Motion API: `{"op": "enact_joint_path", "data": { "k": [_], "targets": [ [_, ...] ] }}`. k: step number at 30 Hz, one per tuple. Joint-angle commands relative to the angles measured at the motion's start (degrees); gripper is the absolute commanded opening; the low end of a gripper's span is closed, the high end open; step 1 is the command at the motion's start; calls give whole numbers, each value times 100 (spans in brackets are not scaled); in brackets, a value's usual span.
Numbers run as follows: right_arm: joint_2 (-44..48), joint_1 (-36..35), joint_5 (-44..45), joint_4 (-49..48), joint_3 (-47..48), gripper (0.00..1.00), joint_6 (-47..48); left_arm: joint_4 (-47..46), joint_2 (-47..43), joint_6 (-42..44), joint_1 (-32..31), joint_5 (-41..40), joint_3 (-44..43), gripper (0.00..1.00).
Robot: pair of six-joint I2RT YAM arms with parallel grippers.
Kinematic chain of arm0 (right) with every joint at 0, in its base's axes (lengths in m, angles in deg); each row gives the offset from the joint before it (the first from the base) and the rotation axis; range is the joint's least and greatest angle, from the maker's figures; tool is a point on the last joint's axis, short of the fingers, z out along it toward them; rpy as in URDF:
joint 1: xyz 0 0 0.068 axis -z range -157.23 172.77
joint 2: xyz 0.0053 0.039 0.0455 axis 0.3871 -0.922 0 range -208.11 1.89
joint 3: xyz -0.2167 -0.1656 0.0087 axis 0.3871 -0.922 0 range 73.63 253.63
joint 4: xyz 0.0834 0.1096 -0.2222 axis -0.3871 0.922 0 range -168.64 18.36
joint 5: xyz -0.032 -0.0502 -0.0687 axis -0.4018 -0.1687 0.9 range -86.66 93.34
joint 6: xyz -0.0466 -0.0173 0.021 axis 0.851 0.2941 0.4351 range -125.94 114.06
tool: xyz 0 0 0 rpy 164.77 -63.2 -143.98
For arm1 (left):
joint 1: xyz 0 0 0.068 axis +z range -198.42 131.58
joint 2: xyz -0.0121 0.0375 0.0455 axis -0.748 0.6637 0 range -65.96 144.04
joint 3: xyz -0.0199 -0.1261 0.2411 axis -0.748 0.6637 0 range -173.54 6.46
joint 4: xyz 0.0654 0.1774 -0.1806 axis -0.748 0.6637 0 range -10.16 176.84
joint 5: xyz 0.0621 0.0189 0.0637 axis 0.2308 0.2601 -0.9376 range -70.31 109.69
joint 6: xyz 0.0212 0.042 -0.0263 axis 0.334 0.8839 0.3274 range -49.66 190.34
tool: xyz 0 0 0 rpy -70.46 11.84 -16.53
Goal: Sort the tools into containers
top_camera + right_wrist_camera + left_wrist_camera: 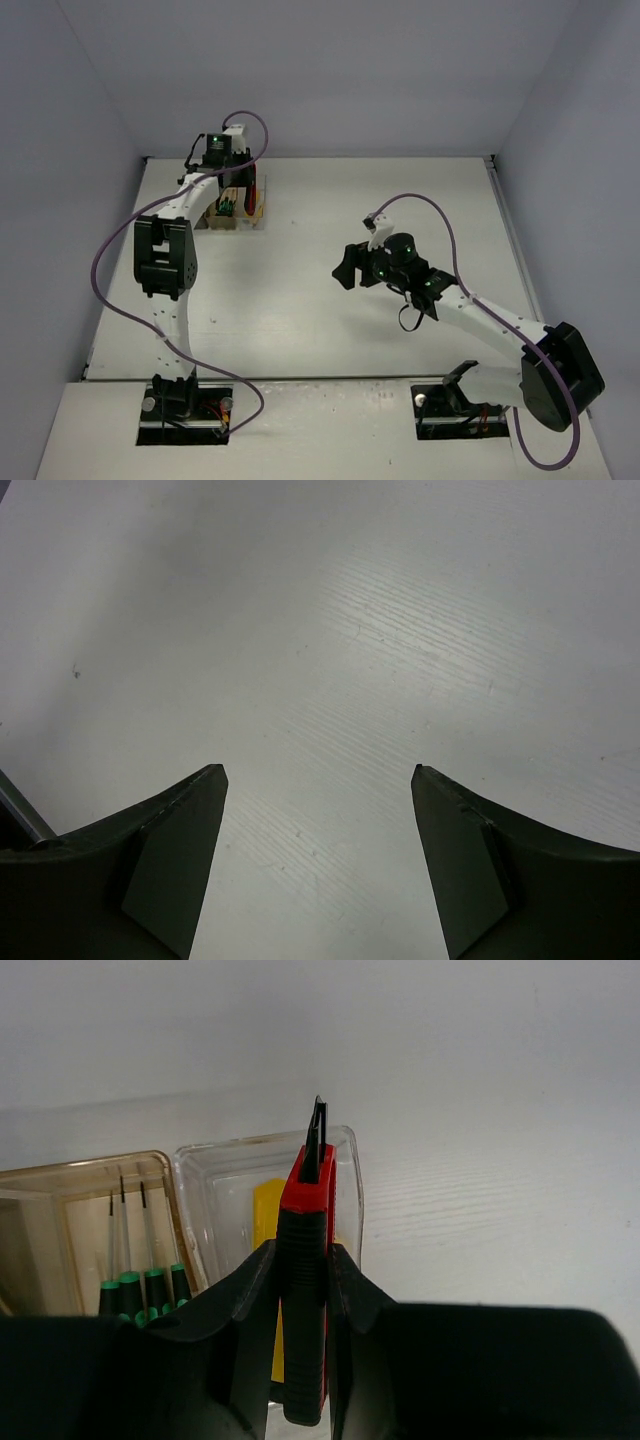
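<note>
My left gripper [302,1255] is shut on a red-handled tool [305,1200] with a ribbed black grip. Its black tips point away over the clear bin [350,1175]. A yellow utility knife [265,1210] lies in that bin. The amber bin [60,1195] to its left holds several black-and-green screwdrivers [140,1285]. In the top view the left gripper [228,172] hangs over the bins [235,212] at the table's far left. The dark grey bin is hidden. My right gripper [346,268] is open and empty over bare table [318,770].
White walls close the table on the left, back and right. The bins stand close to the back wall. The white tabletop [330,330] lies between the arms. The left arm's purple cable [100,270] loops out to the left.
</note>
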Motion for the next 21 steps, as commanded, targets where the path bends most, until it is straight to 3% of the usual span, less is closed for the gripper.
{"op": "enact_joint_path", "data": {
  "k": [1, 2, 5, 7, 12, 17, 21],
  "targets": [
    [291, 44, 133, -109, 67, 72, 77, -354, -120, 101, 10, 280, -312, 9],
    [296, 52, 165, -88, 72, 72, 83, -344, -142, 93, 10, 286, -246, 14],
    [210, 66, 295, -36, 106, 72, 135, -487, -482, 111, 10, 196, 56, 47],
    [160, 80, 367, -14, 163, 72, 135, -437, -733, 132, 10, 60, 121, 58],
    [359, 136, 712, 348, 439, 74, 254, -38, -1788, 153, 10, -427, 222, 64],
    [907, 152, 1483, 1144, 913, 76, 632, 880, -3269, 19, 10, -1461, 593, 67],
    [1667, 160, 2222, 1621, 1161, 88, 695, 1270, -4812, -2, 19, -2399, 1573, 70]
  ]
}}
